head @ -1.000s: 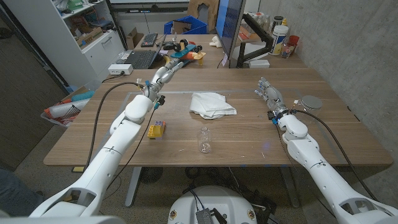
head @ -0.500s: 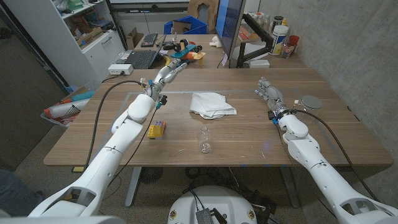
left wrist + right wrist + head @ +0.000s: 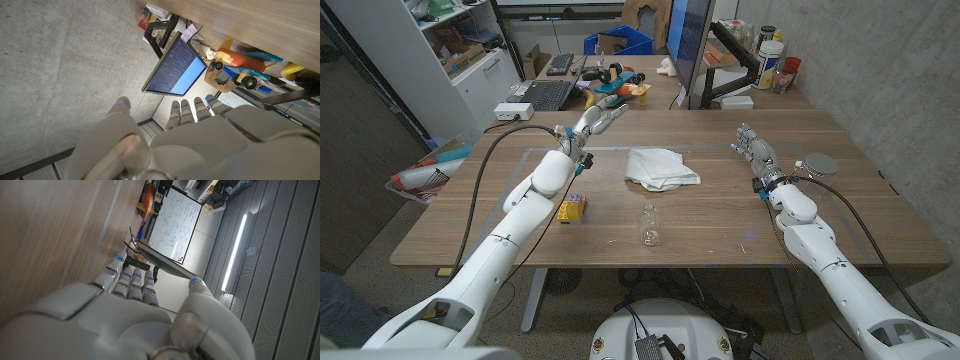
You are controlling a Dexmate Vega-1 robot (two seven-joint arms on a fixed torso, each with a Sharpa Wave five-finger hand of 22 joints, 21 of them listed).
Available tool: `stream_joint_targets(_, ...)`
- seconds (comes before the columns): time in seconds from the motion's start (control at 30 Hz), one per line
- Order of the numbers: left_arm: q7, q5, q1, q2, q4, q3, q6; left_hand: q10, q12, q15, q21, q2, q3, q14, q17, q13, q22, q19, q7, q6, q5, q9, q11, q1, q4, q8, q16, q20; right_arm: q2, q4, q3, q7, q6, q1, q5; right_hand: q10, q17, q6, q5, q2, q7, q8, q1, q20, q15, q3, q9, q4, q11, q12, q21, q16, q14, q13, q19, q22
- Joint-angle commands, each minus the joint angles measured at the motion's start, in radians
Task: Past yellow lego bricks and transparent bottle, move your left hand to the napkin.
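A crumpled white napkin (image 3: 661, 167) lies mid-table. Nearer the front stand a small transparent bottle (image 3: 649, 225) and, to its left, a stack of yellow lego bricks (image 3: 571, 208). My left hand (image 3: 594, 119) is raised over the far left part of the table, left of and beyond the napkin, fingers straight and apart, holding nothing; its palm side shows in the left wrist view. My right hand (image 3: 753, 150) stays over the right side of the table, fingers extended and empty, its palm side seen in the right wrist view.
A round grey disc (image 3: 820, 164) lies near my right forearm. Beyond the table's far edge are a laptop (image 3: 539, 95), colourful toys (image 3: 617, 82) and a monitor (image 3: 685, 50). White shelving (image 3: 440, 60) stands at the far left.
My left hand has moved a little to the right, toward the napkin. The right arm, bottle, bricks and napkin have stayed put.
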Motion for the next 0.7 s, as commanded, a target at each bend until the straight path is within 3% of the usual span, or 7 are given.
stream_joint_targets(0.03, 0.011, 0.052, -0.006, 0.009, -0.017, 0.030, 0.028, 0.003, 0.006, 0.004, 0.004, -0.001, 0.003, 0.003, 0.002, 0.002, 0.002, -0.002, 0.004, 0.010, -0.006, 0.005, 0.002, 0.011, -0.007, 0.004, 0.005, 0.006, -0.001, 0.009, 0.003, 0.003, 0.008, 0.001, 0.002, 0.006, 0.000, 0.008, 0.000, 0.003, 0.002, 0.001, -0.006, -0.002, -0.001, 0.003, 0.002, -0.007, 0.003, 0.003, -0.001, 0.005, 0.006, 0.000, 0.004, 0.001)
stream_joint_targets(0.7, 0.047, 0.195, -0.028, 0.030, -0.045, 0.104, 0.077, 0.014, 0.009, 0.005, 0.008, 0.001, 0.004, 0.010, 0.002, 0.003, 0.002, 0.005, 0.001, 0.015, -0.007, 0.005, -0.001, 0.016, -0.015, 0.003, 0.006, 0.003, -0.004, 0.005, 0.005, 0.009, 0.021, -0.007, 0.007, 0.010, -0.003, 0.011, 0.000, 0.005, 0.003, 0.000, -0.008, -0.002, 0.001, 0.003, 0.002, -0.008, 0.005, 0.002, -0.002, 0.005, 0.010, 0.000, 0.010, 0.002)
